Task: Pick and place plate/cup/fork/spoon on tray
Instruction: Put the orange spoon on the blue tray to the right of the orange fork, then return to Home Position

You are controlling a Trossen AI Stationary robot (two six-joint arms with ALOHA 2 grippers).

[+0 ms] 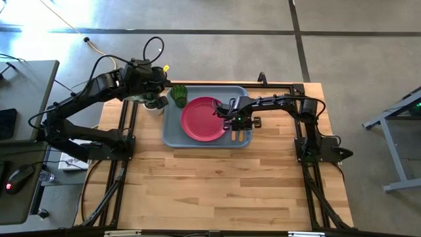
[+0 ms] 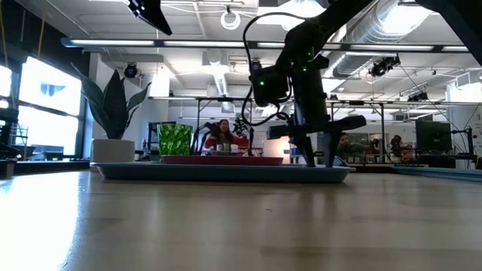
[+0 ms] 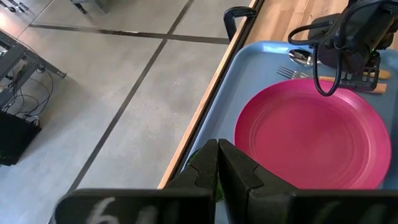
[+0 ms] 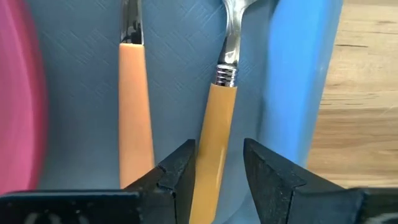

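Tray (image 1: 172, 131), spoon (image 4: 214, 134) lengthwise beside fork (image 4: 134, 118)

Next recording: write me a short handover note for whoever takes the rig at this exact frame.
Right end effector: open, low over the tray, fingers either side of one orange handle, not clamping.
Left end effector: shut, empty, hovering near the cup at the tray's far left corner.
On the tray: plate, cup, fork, spoon; both utensils lie right of the plate.
Done: all four items placed.
Left: lift the right arm clear.
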